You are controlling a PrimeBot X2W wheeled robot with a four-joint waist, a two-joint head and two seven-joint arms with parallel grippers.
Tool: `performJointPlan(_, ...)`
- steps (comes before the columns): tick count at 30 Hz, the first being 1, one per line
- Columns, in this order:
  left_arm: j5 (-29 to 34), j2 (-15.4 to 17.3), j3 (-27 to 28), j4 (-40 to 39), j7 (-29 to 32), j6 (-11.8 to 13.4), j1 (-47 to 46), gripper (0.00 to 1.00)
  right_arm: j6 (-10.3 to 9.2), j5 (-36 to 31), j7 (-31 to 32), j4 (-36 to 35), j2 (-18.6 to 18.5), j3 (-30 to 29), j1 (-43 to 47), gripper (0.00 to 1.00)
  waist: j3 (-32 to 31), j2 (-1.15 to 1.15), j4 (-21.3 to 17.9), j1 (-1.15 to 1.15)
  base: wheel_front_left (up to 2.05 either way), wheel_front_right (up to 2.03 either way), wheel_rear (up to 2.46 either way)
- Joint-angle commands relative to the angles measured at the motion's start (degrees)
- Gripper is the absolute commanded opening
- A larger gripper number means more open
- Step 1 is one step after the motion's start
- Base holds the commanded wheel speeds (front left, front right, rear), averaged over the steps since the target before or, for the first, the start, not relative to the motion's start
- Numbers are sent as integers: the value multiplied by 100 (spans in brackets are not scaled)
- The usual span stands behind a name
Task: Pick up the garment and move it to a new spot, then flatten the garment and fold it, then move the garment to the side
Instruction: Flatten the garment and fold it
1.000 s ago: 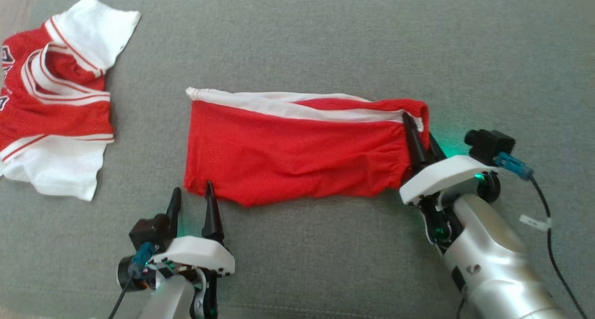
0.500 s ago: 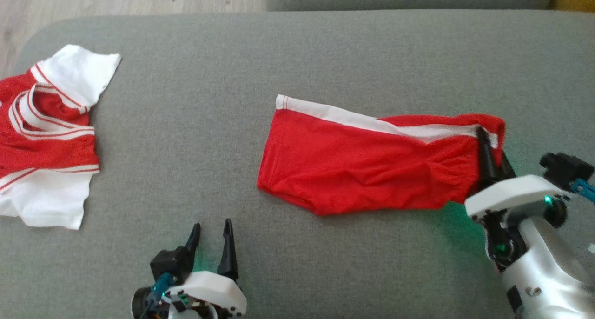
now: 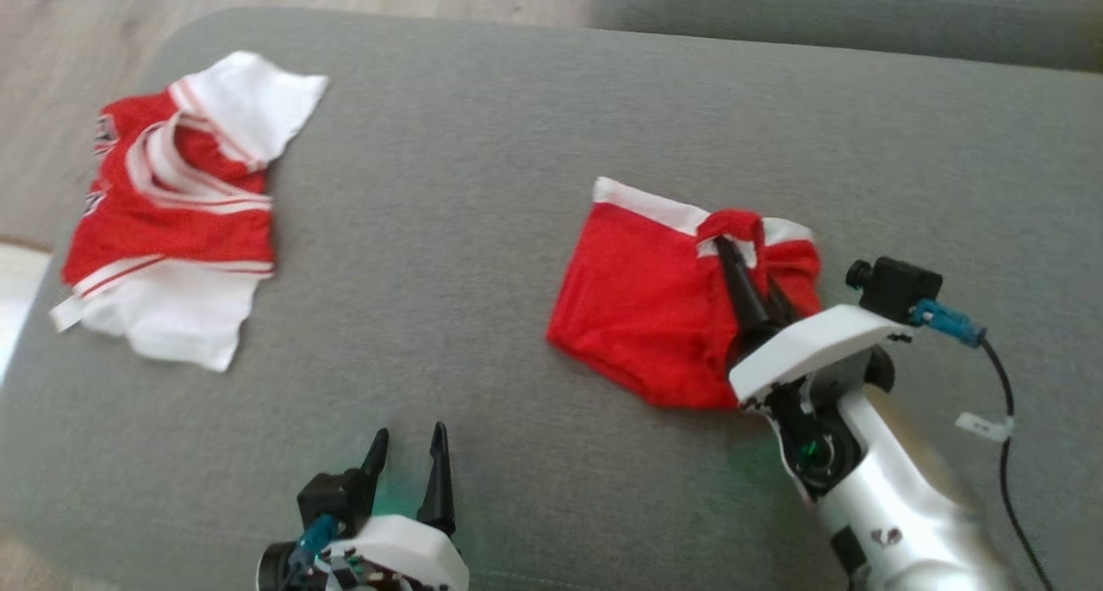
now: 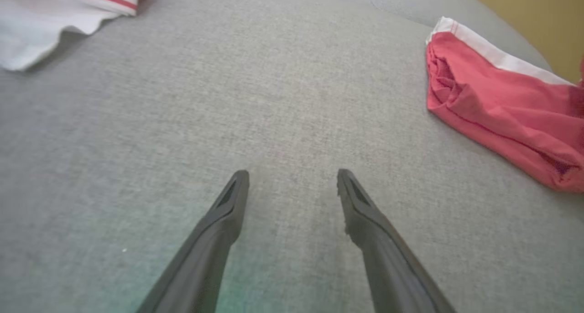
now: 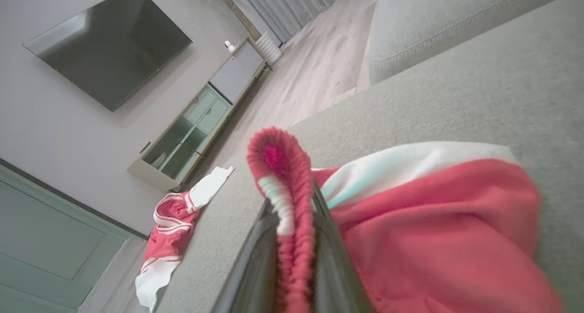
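The grey sofa (image 3: 482,186) carries the red shorts (image 3: 638,307) at centre-right, with one end bunched. A red-and-white jersey (image 3: 172,229) lies well apart near the left edge. The right end effector (image 3: 746,268) is clamped on the shorts' waistband. The left end effector (image 3: 409,433) has its fingers spread and holds nothing.

Spread left gripper (image 4: 292,178) above grey cushion (image 4: 182,121), red garment (image 4: 502,103) aside.

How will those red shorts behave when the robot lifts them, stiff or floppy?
Probably floppy: the red shorts drape and bunch where the right gripper pinches the waistband. Likely light, since one pinch raises that end. The rest may drag on the sofa.
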Motion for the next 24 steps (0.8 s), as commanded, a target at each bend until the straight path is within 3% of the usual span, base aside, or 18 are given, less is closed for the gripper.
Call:
performJointPlan(1, 28, 66, 100, -113, -29, 8, -36, 100, 22, -58, -112, -26, 87, 30, -377, 0, 7, 0, 299, 0, 0, 0, 0)
performJointPlan(7, 167, 66, 53, 31, -29, -52, -100, 100, 22, 171, -493, 712, 121, 270, -851, 0, 83, 0, 768, 0, 0, 0, 0)
performJointPlan(8, 176, 66, 65, 47, -29, -57, -103, 100, 22, 258, -563, 821, 121, 346, -919, 40, 84, 0, 823, 0, 0, 0, 0)
performJointPlan(9, 189, 66, 78, 62, -29, -63, -98, 100, 22, 346, -625, 919, 121, 442, -988, 100, 82, 0, 858, 0, 0, 0, 0)
performJointPlan(16, 274, 66, 249, -16, -29, -29, -93, 100, 22, 250, -1018, 1380, 123, 703, -1274, 100, 47, 0, 740, 0, 0, 0, 0)
performJointPlan(24, 639, 66, 639, -464, -29, -10, -138, 100, 22, -1478, -1039, 804, 99, -824, -695, 100, -44, 0, 154, 0, 0, 0, 0)
